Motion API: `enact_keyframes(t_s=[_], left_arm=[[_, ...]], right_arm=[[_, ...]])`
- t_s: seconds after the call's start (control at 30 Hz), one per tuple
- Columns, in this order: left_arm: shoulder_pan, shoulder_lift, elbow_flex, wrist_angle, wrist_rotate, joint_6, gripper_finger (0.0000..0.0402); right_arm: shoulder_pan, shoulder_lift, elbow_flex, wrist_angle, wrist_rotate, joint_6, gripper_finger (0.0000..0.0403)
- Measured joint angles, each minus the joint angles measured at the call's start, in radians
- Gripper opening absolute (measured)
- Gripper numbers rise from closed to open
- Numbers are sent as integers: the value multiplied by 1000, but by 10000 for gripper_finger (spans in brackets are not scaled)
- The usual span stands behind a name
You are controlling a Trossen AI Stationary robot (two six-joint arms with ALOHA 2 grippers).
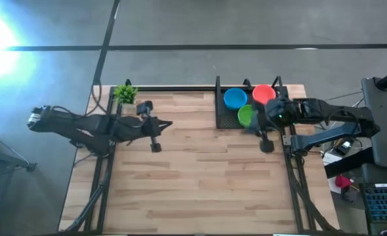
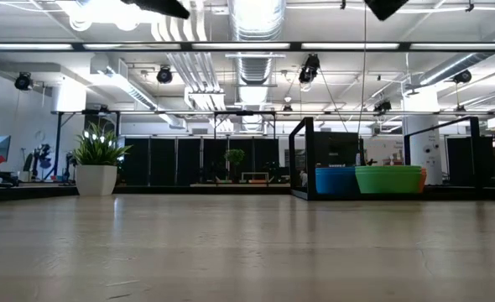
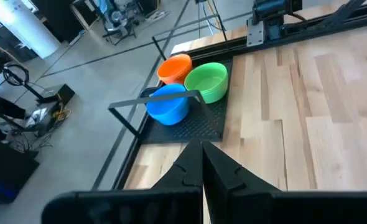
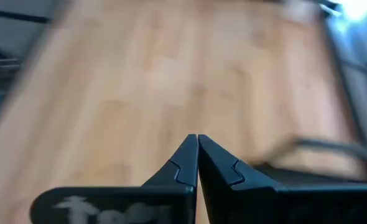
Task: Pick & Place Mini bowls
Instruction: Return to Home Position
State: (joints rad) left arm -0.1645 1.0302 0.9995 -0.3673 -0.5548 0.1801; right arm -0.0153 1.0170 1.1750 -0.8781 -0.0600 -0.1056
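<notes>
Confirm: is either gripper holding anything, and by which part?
Nothing is held. The left gripper and the right gripper are both shut and empty; the blue bowls, green bowls and orange bowls sit on the black tray.

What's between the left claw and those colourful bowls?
Only bare wooden table and the black shelf's raised side frame and floor lie between left gripper and mini bowls, per high and left wrist views.
</notes>
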Motion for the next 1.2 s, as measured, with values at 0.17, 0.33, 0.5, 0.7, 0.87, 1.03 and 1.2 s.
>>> enact_keyframes(t_s=[0.17, 0.33, 0.5, 0.7, 0.87, 1.03, 1.2], left_arm=[[2, -125, -86, 39, 57, -2, 0], [1, -220, -134, 80, 151, 11, 0], [2, -295, -163, 77, 155, 28, 0], [1, -375, -212, 100, 173, 46, 0], [1, -434, -259, 124, 173, 46, 0], [1, -497, -297, 125, 172, 43, 0], [2, -564, -320, 130, 169, 34, 0]], right_arm=[[53, -58, -57, 74, -228, -55, 8], [59, -110, -142, 133, -389, -132, 8], [58, -166, -190, 160, -397, -140, 8], [59, -252, -227, 179, -398, -166, 8], [59, -332, -272, 233, -400, -187, 8], [59, -406, -315, 279, -416, -182, 8], [59, -484, -356, 317, -416, -157, 8]])
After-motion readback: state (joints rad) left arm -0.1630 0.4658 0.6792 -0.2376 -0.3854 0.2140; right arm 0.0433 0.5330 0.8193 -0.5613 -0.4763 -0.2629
